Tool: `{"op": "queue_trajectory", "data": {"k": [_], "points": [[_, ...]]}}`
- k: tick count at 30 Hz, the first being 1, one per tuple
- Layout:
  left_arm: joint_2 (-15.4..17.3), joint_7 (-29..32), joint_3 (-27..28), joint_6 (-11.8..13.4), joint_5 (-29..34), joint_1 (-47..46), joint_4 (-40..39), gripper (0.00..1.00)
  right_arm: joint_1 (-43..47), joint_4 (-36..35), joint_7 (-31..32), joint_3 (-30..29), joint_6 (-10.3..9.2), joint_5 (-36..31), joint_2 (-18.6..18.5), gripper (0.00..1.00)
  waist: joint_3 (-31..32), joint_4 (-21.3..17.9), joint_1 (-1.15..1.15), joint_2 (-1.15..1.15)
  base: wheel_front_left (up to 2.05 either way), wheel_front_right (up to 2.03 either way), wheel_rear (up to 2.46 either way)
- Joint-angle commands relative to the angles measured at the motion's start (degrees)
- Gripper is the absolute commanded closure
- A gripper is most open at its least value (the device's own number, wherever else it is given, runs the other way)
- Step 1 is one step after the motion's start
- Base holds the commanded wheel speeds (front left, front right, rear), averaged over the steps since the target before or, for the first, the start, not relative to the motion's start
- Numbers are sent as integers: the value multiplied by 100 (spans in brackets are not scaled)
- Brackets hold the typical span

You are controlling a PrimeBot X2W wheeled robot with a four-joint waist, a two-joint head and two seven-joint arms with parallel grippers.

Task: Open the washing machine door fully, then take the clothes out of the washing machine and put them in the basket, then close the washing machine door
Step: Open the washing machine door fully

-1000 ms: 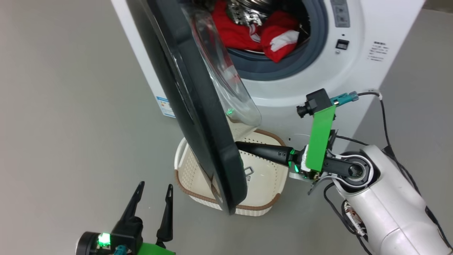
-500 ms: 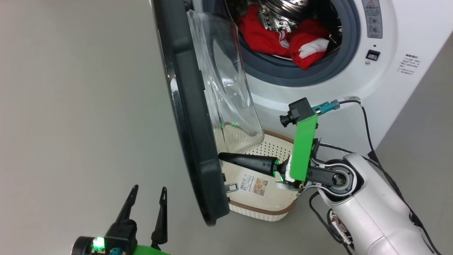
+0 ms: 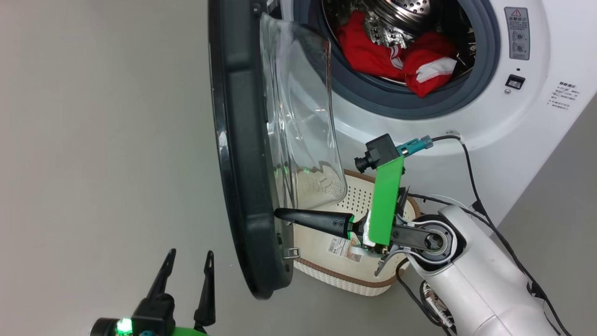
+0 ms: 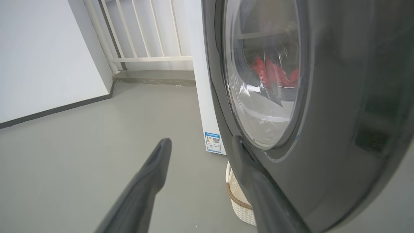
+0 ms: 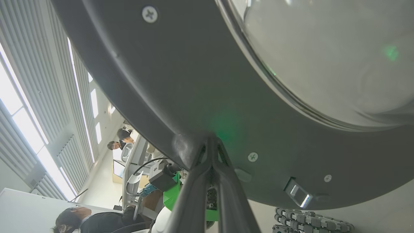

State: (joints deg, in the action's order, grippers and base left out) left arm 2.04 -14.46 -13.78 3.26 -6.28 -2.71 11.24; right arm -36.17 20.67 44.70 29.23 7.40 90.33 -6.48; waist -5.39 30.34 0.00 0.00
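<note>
washing machine door (image 3: 238,140): swung out from the washing machine (image 3: 447,116), hinged at the left of the opening; black ring nearly edge-on to the robot, long axis upright; not yet fully open, by my judgement.
right gripper (image 3: 278,214): fingers pressed together, holding nothing; tip touching the inner face of the ring, low down, just under the glass bowl (image 3: 303,130).
left gripper (image 3: 190,252): fingers spread wide, empty; low on the door's outer side, near its bottom edge; contact cannot be told.
key relation: door lies left of the right fingertips, so a leftward push should swing it wider; right arm is nearer the inner face; left gripper sits on the side the door swings toward.
clothes (image 3: 368,51): red heap inside the drum, untouched.
basket (image 3: 361,196): on the floor before the machine, under the glass bowl and the right gripper.
risk: closed tip may slide off the smooth ring.
</note>
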Motion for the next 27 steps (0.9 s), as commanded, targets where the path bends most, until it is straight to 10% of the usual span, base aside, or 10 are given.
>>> {"op": "queue_trajectory", "data": {"k": [1,12,14,27], "points": [[84,-54,211,-21,-4,-68,-122,0,77,-163,-54,99,9,-14,217,100,6,0,0,0,0,0,0],[84,-54,281,-41,-12,-71,-86,0,142,-144,-197,73,9,-110,136,94,60,-137,0,0,0,0,0],[84,-54,306,-47,-21,-58,-78,0,177,-168,-261,60,9,-135,101,2,93,-188,0,0,0,0,0],[84,-54,599,-138,-2,-41,2,0,612,-317,-1097,11,9,-571,-588,0,162,-555,0,0,0,0,0]]}}
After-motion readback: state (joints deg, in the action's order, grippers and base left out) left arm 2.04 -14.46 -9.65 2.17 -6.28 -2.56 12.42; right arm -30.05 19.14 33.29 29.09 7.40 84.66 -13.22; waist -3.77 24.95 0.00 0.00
